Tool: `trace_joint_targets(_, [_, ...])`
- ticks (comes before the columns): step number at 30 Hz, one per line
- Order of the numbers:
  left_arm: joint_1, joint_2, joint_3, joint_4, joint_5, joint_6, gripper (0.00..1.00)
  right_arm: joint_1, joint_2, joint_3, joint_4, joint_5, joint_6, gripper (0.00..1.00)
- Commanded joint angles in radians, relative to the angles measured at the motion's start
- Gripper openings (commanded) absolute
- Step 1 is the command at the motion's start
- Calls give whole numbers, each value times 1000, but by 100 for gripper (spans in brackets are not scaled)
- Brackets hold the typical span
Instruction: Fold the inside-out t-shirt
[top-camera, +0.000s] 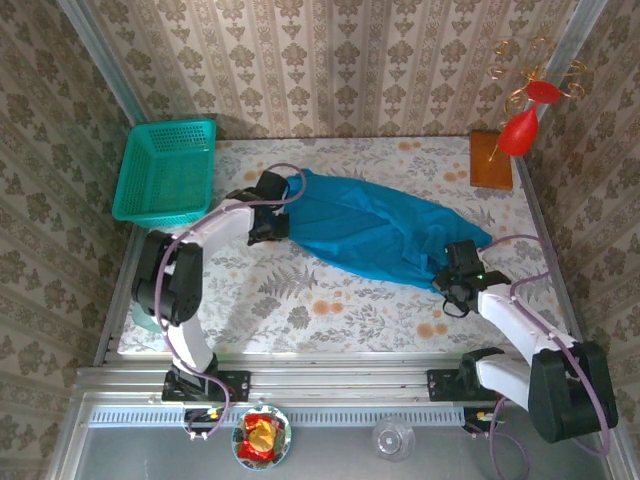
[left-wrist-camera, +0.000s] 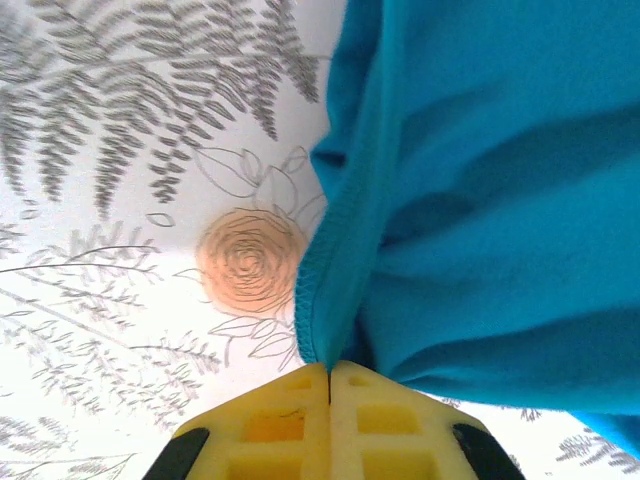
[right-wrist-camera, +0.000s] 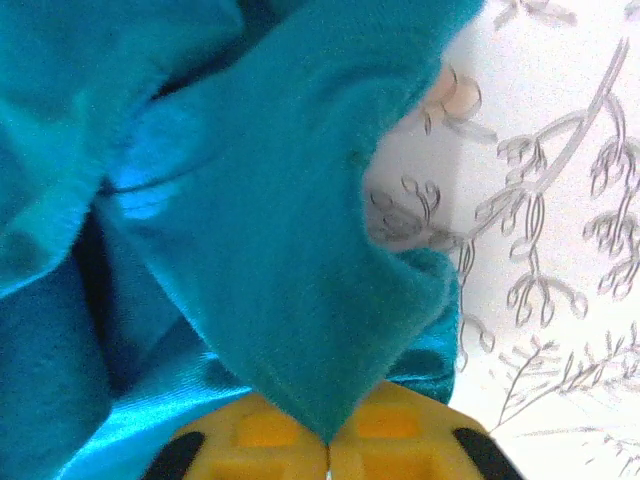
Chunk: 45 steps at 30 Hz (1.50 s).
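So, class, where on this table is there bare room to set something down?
Free: the near table strip between the t-shirt and the front edge; the far strip between basket and wooden block. Crowded: the middle diagonal.

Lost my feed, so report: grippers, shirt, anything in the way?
Left gripper shut on t-shirt edge. Right gripper shut on its far end. Cloth stretched between them, not yet folded. Basket at left, clear of it.
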Motion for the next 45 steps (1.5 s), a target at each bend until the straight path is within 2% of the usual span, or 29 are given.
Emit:
trace_joint_targets(1, [44, -97, -27, -5, 14, 42, 0, -42, -75, 48, -18, -2, -40, 0])
trace_joint_targets(6, [101, -230, -47, -11, 61, 64, 0, -131, -190, 175, -162, 2, -128, 0])
trace_joint_targets(10, [156, -332, -34, -26, 109, 79, 0, -197, -222, 306, -257, -19, -199, 0])
trace_joint_targets(17, [234, -448, 29, -79, 271, 108, 0, -217, -222, 452, -349, -39, -237, 0])
trace_joint_targets(23, [337, -501, -3, -76, 533, 103, 0, -217, -253, 491, -398, -13, -245, 0])
trace_joint_targets(27, [420, -512, -50, 116, 885, -8, 0, -217, -255, 519, -374, -63, -268, 0])
trace_joint_targets(28, [428, -521, -39, 154, 906, -23, 0, -217, -256, 540, -362, -71, -271, 0])
trace_joint_targets(31, [441, -529, 68, 147, 874, 15, 0, -217, -256, 644, -331, -76, -299, 0])
trace_joint_targets(36, [477, -557, 214, 226, 929, 0, 0, -217, -252, 889, -312, -43, -368, 0])
trace_joint_targets(40, [526, -629, 207, 411, 981, -78, 0, -217, -274, 1047, -266, 18, -430, 0])
trace_joint_targets(45, [582, -686, 199, 509, 952, -158, 0, -217, -281, 1147, -234, 62, -451, 0])
